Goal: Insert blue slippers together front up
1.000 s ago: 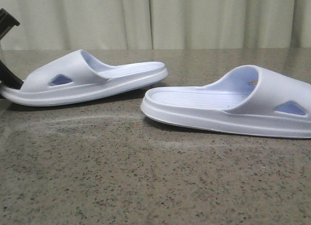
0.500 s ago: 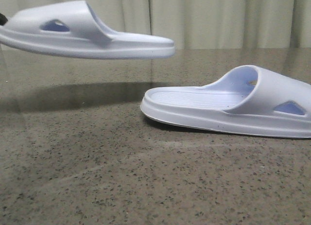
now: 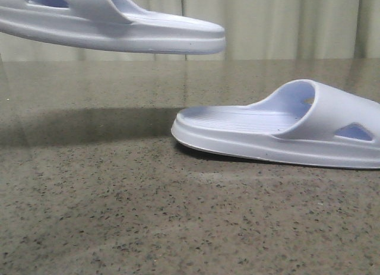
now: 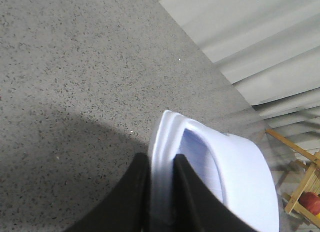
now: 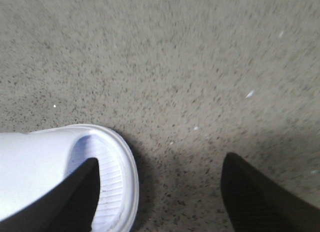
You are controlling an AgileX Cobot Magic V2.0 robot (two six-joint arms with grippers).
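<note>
One pale blue slipper (image 3: 119, 31) hangs in the air at the upper left of the front view, sole down and roughly level. My left gripper (image 4: 161, 164) is shut on the sole edge of this slipper (image 4: 240, 177), with one black finger on each side. The other slipper (image 3: 285, 132) lies flat on the table at the right, its open end facing left. My right gripper (image 5: 160, 172) is open just above the end of this slipper (image 5: 35, 162); one finger (image 5: 82, 192) is over its ribbed footbed, the other over bare table. Neither gripper shows in the front view.
The speckled grey-brown table (image 3: 119, 198) runs across the front view, with a dark shadow under the lifted slipper. A pale pleated curtain (image 3: 267, 19) hangs behind the table. A wooden frame with a red object (image 4: 305, 197) stands beyond the table's edge.
The left slipper has been lifted off the table by my left gripper, rising and shifting slightly right. The right slipper has not moved.
</note>
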